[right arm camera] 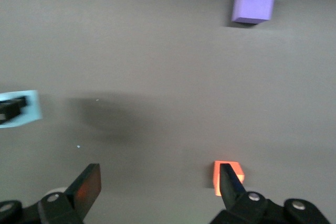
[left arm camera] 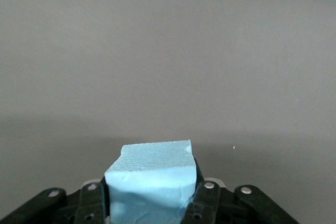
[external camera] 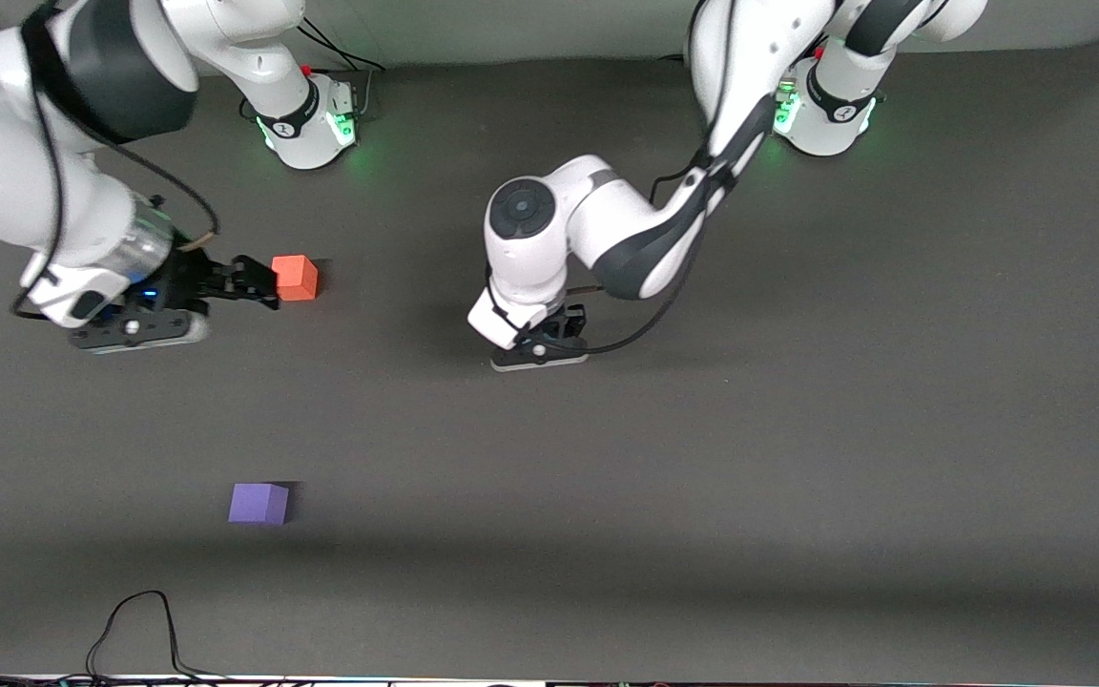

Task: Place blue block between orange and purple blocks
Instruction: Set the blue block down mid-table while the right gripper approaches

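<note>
The pale blue block (left arm camera: 152,179) is clamped between the fingers of my left gripper (left arm camera: 151,195). In the front view the left gripper (external camera: 542,345) points down over the middle of the table, and its hand hides the block. The blue block also shows in the right wrist view (right arm camera: 23,107). The orange block (external camera: 295,278) sits toward the right arm's end of the table. The purple block (external camera: 259,503) lies nearer the front camera than the orange one. My right gripper (external camera: 259,284) is open and empty, high above the table. The purple block (right arm camera: 254,4) shows farther off.
The dark table mat (external camera: 798,429) stretches wide toward the left arm's end. A black cable (external camera: 134,620) loops at the table's front edge. The two arm bases (external camera: 311,124) stand along the table's back edge.
</note>
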{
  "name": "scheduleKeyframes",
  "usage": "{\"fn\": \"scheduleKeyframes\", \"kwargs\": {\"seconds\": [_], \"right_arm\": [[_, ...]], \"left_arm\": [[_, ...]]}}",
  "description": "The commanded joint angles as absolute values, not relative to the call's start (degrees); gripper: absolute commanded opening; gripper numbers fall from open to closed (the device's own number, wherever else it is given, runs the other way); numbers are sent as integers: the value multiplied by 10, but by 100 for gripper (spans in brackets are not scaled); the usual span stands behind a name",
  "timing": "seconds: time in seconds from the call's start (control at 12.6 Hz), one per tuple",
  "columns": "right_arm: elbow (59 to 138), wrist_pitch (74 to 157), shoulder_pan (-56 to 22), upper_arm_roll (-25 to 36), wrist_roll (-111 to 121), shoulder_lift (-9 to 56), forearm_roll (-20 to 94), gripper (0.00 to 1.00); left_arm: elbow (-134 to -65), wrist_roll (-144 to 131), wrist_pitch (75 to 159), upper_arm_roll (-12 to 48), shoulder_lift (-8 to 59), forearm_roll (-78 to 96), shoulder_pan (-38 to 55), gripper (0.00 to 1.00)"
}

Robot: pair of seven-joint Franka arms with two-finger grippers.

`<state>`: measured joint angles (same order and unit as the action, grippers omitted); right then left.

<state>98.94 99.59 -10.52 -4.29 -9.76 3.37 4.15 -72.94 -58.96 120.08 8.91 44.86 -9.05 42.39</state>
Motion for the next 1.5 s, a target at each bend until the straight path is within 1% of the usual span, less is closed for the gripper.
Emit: {"fn": "scheduleKeyframes", "kwargs": {"seconds": [0.0, 0.24, 0.4, 0.47, 0.55, 0.63, 0.71, 0.87, 1.03, 1.19, 1.34, 1.42], "right_arm": [[960, 999, -122, -39, -120, 59, 52, 100], [930, 999, -139, -39, -128, 83, 73, 100], [909, 999, -151, -39, -145, 98, 97, 100], [895, 999, -156, -39, -155, 107, 98, 100], [886, 999, -165, -39, -159, 116, 99, 100], [882, 999, -167, -39, -179, 122, 99, 100], [877, 1001, -168, -39, -198, 131, 98, 100], [872, 1002, -175, -39, -202, 143, 95, 100], [872, 1003, -175, -39, -201, 154, 93, 100], [874, 1013, -175, -39, -195, 163, 93, 100], [875, 1026, -176, -38, -198, 177, 93, 100], [875, 1033, -177, -39, -200, 179, 93, 100]], "left_arm": [[-710, -599, 1229, 79, 498, -118, 438, 22], [-717, -599, 1265, 77, 529, -120, 444, 22], [-717, -600, 1269, 77, 533, -120, 445, 22], [-717, -599, 1271, 77, 536, -120, 444, 26], [-718, -599, 1276, 76, 539, -120, 444, 33], [-718, -598, 1276, 75, 539, -121, 444, 63], [-717, -596, 1274, 75, 537, -121, 444, 100], [-717, -594, 1266, 75, 530, -121, 442, 100], [-716, -589, 1260, 76, 508, -120, 426, 100], [-716, -558, 1236, 85, 481, -109, 375, 100], [-721, -500, 1224, 98, 453, -70, 299, 100], [-735, -460, 1203, 103, 431, -52, 258, 100]]}}
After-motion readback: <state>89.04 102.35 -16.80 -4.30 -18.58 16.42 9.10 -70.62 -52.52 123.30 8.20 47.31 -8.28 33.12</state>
